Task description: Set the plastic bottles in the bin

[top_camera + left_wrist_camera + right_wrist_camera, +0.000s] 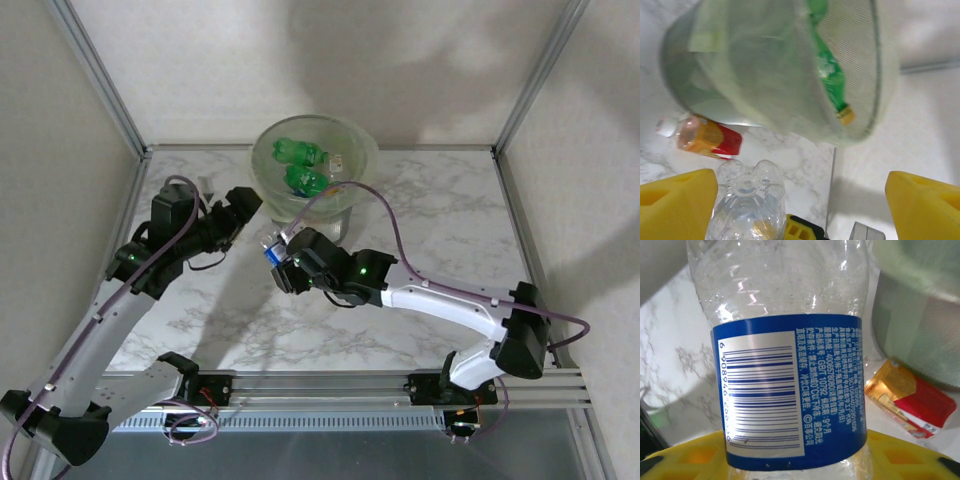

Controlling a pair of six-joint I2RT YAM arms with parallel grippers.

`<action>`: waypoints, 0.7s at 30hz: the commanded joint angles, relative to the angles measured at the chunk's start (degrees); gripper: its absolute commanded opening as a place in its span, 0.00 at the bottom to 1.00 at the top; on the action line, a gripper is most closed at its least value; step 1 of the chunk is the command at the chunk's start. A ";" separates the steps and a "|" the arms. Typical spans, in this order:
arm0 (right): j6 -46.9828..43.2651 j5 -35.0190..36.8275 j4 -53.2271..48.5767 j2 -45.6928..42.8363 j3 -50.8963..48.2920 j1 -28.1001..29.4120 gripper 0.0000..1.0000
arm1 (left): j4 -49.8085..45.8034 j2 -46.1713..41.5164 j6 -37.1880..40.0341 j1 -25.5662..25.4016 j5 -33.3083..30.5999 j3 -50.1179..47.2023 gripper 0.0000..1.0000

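The bin, a grey can with a pale green liner, stands at the back of the table with two green bottles inside. My right gripper is shut on a clear bottle with a blue label, held just in front of the bin. A red-labelled bottle lies on the table beside the bin's foot. My left gripper hangs left of the bin, open, its yellow fingers wide apart. The clear bottle's base shows low between them, near the left finger, held by my right gripper.
The table is white marble, fenced by aluminium frame posts and pale walls. The bin's mesh wall looms close above the left gripper. A green bottle with a yellow cap shows through the liner.
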 commanded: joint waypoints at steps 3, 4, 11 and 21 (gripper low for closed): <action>0.15 3.36 -1.99 -3.01 3.99 0.27 0.48 | -3.37 2.88 8.56 0.57 7.87 6.44 0.90; 0.13 3.43 -2.41 -2.94 4.94 0.21 0.48 | -3.56 3.23 9.05 0.53 8.94 6.80 0.90; 1.07 7.38 -4.49 -3.64 9.32 -0.70 0.48 | -6.63 3.97 12.39 0.59 5.94 12.49 0.91; 3.82 8.94 -13.57 -0.99 24.94 -8.63 0.48 | 5.95 -0.48 4.49 0.74 -1.91 6.84 0.93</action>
